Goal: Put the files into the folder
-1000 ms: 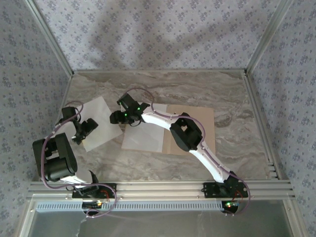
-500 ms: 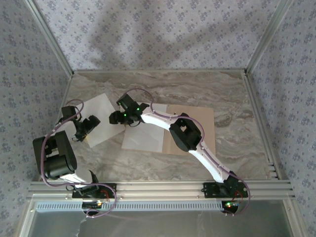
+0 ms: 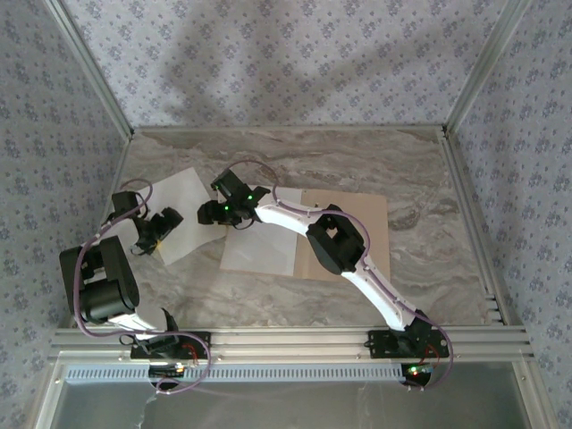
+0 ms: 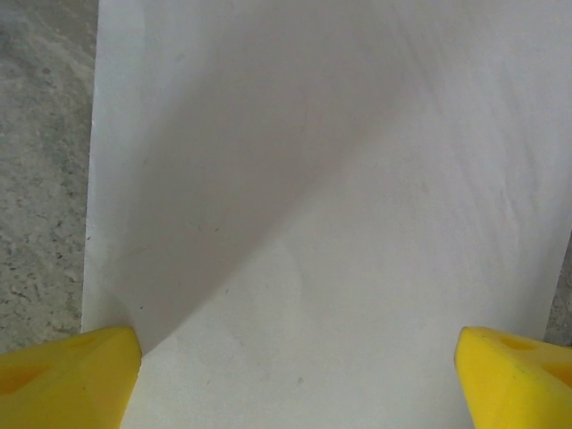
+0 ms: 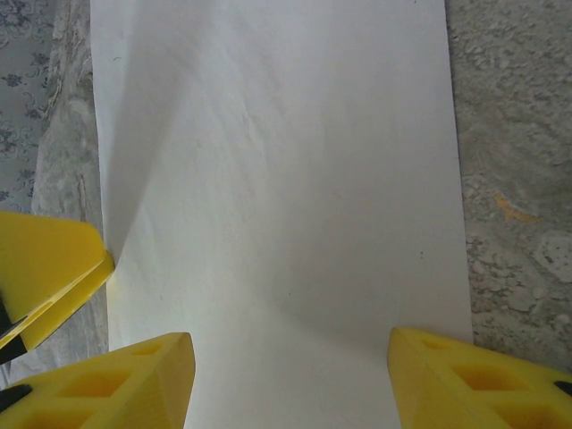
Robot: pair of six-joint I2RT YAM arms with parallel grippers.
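- The left gripper [image 4: 295, 357] hangs low over the loose sheet [image 3: 183, 210], its yellow fingers [image 4: 63, 375] spread wide with nothing between them
- The right gripper [image 5: 288, 357] stands partly spread over what looks like the same sheet's other end, and it too holds nothing
- The loose sheet lies flat on the marble table [image 3: 357, 161] at the left, its right corner touching the folder's left edge
- The second sheet [image 3: 259, 246] lies at the folder's left side; I cannot tell whether it is on the left half or just beside it
- The paper should be light, limp and quick to slide or crease; it lies flush, so an edge or corner looks the best hold, ideally one at each end
- Against a second ago, the left gripper has crept further over the sheet, whose near corner seems slightly shifted; the right arm, second sheet and folder look unchanged
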